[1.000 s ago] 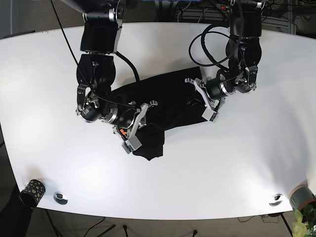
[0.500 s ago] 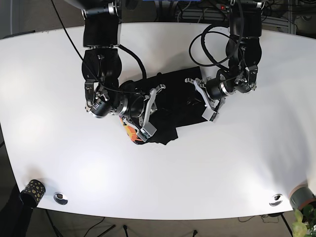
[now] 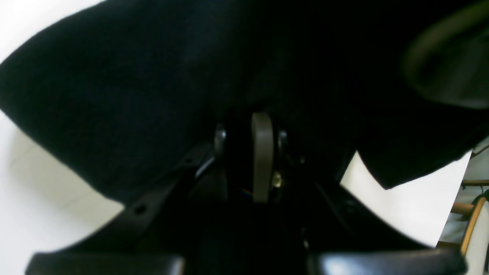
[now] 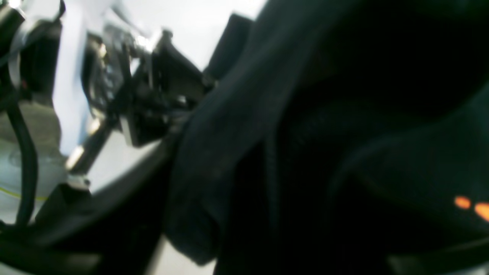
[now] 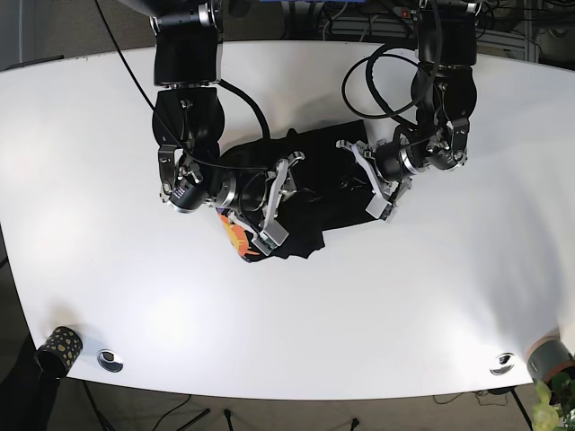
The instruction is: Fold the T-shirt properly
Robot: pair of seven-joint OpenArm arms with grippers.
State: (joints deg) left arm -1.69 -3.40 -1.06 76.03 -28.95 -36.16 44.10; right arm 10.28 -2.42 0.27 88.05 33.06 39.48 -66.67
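Fingers of the right gripper are seen spread over the black T-shirt, though whether cloth is pinched between them cannot be told; the wrist view is filled by dark fabric. Likewise the left gripper sits at the shirt's opposite edge, its grasp not discernible. The shirt lies bunched mid-table, an orange print exposed. A fold-over appears to be in hand; next, the carried edge should be laid flat and aligned.
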